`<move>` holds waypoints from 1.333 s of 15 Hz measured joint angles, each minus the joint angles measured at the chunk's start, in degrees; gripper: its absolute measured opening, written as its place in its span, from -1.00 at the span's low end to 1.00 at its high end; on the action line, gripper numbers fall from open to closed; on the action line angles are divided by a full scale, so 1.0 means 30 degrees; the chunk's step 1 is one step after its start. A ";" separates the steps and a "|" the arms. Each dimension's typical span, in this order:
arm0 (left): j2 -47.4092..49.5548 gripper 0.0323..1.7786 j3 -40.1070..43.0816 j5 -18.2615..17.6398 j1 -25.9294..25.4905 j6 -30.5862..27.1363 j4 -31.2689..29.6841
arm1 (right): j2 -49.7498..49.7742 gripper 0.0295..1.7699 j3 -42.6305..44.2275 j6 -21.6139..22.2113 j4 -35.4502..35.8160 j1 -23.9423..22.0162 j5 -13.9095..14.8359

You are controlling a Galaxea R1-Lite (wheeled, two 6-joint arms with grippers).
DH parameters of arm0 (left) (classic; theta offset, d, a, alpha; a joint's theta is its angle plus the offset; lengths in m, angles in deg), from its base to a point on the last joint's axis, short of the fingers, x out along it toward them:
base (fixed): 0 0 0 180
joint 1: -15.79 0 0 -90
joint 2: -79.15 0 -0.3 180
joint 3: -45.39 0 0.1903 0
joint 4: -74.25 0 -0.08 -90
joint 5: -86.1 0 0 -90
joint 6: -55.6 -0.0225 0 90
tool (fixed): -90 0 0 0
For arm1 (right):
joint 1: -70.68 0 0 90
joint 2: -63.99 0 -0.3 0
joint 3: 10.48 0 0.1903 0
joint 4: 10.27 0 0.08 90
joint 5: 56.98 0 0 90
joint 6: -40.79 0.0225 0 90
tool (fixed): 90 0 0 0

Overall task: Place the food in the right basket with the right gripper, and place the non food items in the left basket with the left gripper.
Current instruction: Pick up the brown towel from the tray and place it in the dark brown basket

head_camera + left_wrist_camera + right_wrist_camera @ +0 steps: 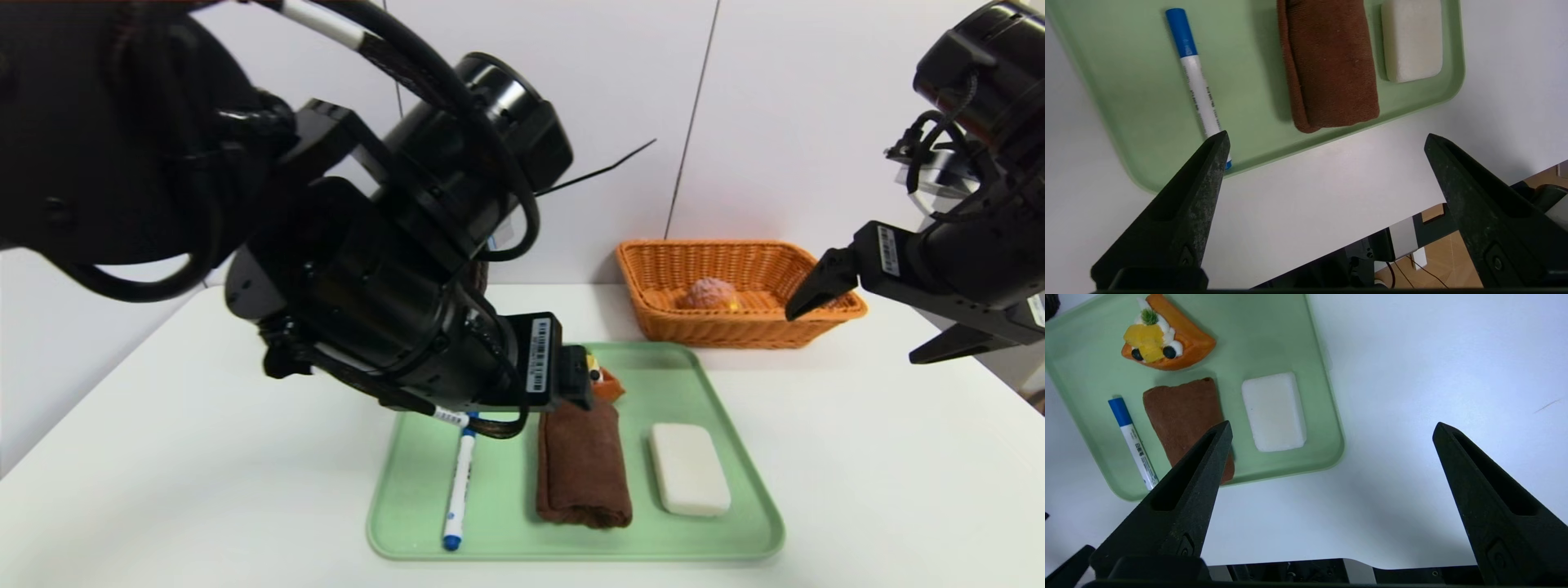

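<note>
Left gripper [1327, 136], nearest the camera, hangs spread above the tray [743, 535], the towel [584, 465] below it; right gripper [1333, 426], also spread, is beside the orange basket [678, 327].

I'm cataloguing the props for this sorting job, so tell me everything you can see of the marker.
The marker is slim, with a smooth white barrel that looks like plastic, a long blue cap at one end and a short blue plug at the other. Small dark printing runs along the barrel. It is capped and lies flat on the green tray, beside the rolled brown towel but apart from it. The cap end points towards the tray's far side. No gripper holds it.
</note>
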 joint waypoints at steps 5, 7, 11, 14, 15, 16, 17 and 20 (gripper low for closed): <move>-0.2877 0.90 -0.3149 0.0004 0.0971 0.1426 0.0971 | 0.0028 0.91 -0.0114 0.0073 0.0004 -0.0675 -0.0045; -0.3897 0.90 -0.3491 0.0362 0.1174 0.1463 0.1073 | -0.0033 0.91 -0.0146 0.0089 0.0028 -0.0874 -0.0065; -0.5506 0.90 -0.3604 0.0967 0.1268 0.1325 0.0687 | -0.0081 0.91 -0.0691 0.0098 0.0049 -0.1231 -0.0175; -0.6303 0.90 -0.3604 0.1719 0.1268 0.0748 0.0687 | -0.0081 0.92 -0.0918 0.0118 0.0073 -0.1260 -0.0349; -0.6522 0.90 -0.3612 0.2076 0.1268 0.0414 0.0679 | -0.0106 0.92 -0.0922 0.0134 0.0085 -0.1268 -0.0358; -0.6697 0.90 -0.3621 0.2190 0.1268 0.0158 0.0670 | -0.0126 0.92 -0.0931 0.0134 0.0114 -0.1260 -0.0366; -0.6835 0.90 -0.3629 0.2219 0.1268 0.0057 0.0666 | -0.0154 0.92 -0.0939 0.0134 0.0114 -0.1231 -0.0378; -0.7192 0.90 -0.3637 0.2198 0.1268 0.0037 0.0110 | -0.0244 0.92 -0.0975 0.0102 0.0122 -0.1195 -0.0504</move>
